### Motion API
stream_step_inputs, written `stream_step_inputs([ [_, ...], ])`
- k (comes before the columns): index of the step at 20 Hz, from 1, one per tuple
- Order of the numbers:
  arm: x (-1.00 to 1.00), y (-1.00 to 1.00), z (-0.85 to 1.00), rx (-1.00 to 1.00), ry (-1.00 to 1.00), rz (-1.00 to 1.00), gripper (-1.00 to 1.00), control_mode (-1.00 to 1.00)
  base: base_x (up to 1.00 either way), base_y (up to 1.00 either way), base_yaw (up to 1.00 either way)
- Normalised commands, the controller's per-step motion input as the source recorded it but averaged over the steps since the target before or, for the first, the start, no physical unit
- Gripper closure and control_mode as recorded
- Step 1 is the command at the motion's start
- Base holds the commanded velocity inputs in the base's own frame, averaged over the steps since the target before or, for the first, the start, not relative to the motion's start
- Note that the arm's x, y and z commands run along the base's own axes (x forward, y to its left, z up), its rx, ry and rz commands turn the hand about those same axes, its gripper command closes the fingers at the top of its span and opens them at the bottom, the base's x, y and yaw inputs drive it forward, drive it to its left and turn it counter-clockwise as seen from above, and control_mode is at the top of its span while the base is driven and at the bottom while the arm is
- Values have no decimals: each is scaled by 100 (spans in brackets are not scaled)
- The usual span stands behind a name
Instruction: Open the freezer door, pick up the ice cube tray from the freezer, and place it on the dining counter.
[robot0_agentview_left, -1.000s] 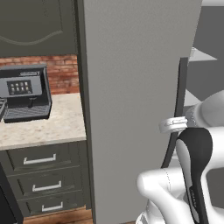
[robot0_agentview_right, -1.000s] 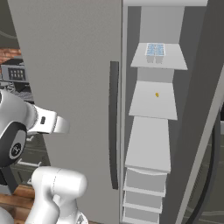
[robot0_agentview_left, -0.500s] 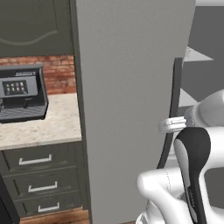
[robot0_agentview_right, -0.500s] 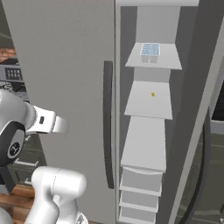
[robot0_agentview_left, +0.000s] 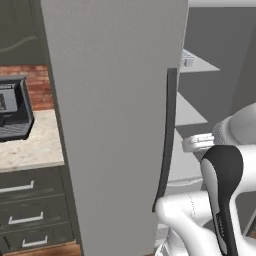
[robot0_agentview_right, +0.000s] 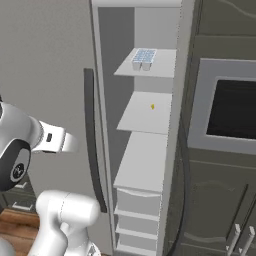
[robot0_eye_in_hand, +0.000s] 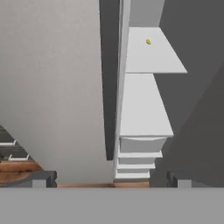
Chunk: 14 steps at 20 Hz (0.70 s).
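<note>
The freezer (robot0_agentview_right: 145, 150) stands open, its pale grey shelves stacked one above another. On the top shelf lies the ice cube tray (robot0_agentview_right: 144, 56), pale blue-white with small cells, and its corner shows past the grey panel as the ice cube tray (robot0_agentview_left: 186, 58). The freezer door (robot0_agentview_right: 183, 75) is swung out to the right, seen edge-on, its dark curved handle (robot0_agentview_right: 186, 200) low down. My gripper (robot0_eye_in_hand: 109, 179) is open with nothing between its fingertips (robot0_eye_in_hand: 41, 178). It points at the lower shelves and drawers of the freezer (robot0_eye_in_hand: 142, 105), well short of them.
The neighbouring grey door (robot0_agentview_left: 110, 125) with its own dark bar handle (robot0_agentview_left: 167, 140) stays closed on the freezer's left. A small yellow object (robot0_agentview_right: 152, 106) lies on the second shelf. A built-in oven (robot0_agentview_right: 230, 107) is to the right; a beige counter with drawers (robot0_agentview_left: 25, 150) is to the left.
The whole picture has slid leftward in both base views, so the base has driven to the right. The arm's pose and the freezer's contents look the same.
</note>
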Motion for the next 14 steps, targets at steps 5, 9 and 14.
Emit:
stream_step_inputs([
  [5, 0, 0, 0, 0, 0, 0, -100, 100, 39, -42, 0],
  [9, 0, 0, 0, 0, 0, 0, -100, 100, 41, -44, 0],
  [14, 0, 0, 0, 0, 0, 0, -100, 100, 47, -45, 0],
])
